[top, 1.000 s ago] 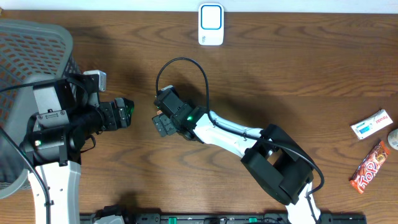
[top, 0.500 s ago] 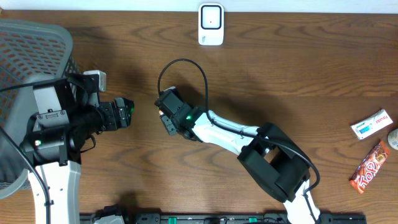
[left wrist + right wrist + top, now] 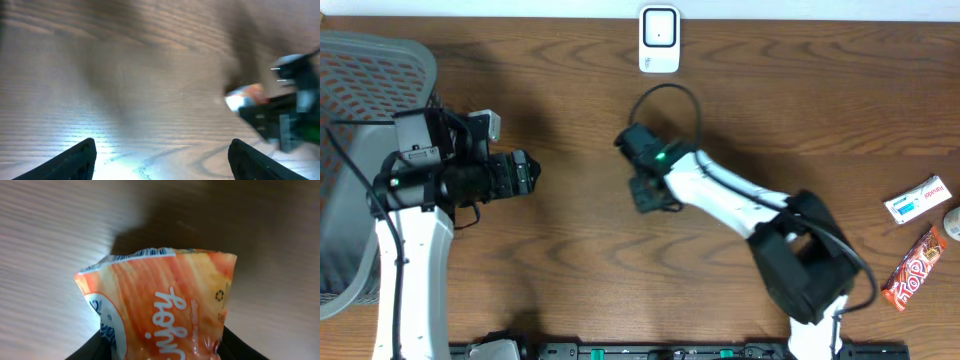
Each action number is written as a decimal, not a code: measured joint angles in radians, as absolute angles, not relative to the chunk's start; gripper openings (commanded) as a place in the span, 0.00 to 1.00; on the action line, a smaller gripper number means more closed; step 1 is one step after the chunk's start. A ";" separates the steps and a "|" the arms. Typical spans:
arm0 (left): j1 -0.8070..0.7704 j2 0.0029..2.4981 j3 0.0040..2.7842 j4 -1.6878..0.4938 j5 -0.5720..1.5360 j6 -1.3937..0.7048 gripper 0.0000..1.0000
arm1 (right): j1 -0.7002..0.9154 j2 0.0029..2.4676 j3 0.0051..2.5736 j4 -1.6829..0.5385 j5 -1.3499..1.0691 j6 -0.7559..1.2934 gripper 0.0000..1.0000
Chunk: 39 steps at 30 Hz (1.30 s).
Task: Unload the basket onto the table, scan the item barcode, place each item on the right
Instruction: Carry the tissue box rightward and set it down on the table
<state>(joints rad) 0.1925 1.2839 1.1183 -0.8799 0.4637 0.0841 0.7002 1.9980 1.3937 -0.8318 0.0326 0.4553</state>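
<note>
Both wrist views show the crinkly orange bag (image 3: 160, 295), clamped in the right gripper (image 3: 160, 352); overhead hides it. The left gripper (image 3: 162, 157) stands wide apart.

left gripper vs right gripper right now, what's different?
Left gripper stands wide open, empty; right gripper is closed on an orange packet. Left gripper sits at the left of the table; right gripper is near the middle, in front of the white device. Both hang over bare wood.
</note>
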 measured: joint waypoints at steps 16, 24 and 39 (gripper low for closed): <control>0.192 1.342 1.118 -0.880 0.464 0.084 0.85 | 0.558 1.930 1.390 -1.093 0.190 0.455 0.99; 0.192 1.342 1.118 -0.880 0.463 0.084 0.85 | 0.558 1.930 1.391 -1.097 0.111 0.475 0.15; 0.192 1.342 1.118 -0.879 0.463 0.084 0.85 | 0.692 1.929 1.272 -1.075 0.055 0.604 0.02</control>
<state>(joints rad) 0.1925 1.3418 1.1183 -0.8795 0.4633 0.0841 0.6918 1.9293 1.2724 -1.0748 0.0551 0.6037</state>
